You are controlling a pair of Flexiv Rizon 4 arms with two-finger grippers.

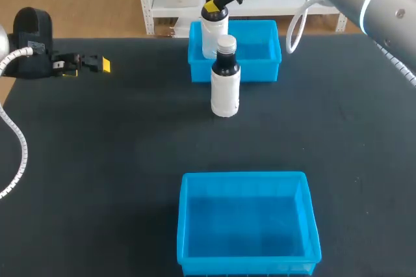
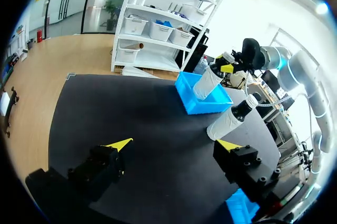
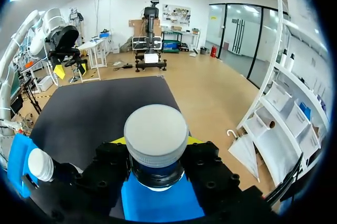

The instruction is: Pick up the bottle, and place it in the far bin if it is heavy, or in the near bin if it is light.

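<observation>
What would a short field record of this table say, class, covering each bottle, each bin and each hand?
held bottle: white, grey cap, gripped at the neck by the right hand, over the far bin
standing bottle: white, dark neck, upright on the table, just in front of the far bin
far bin: blue, at the table's back edge
near bin: blue, at the table's front edge
left hand: open, holding nothing, over the table's left side
</observation>
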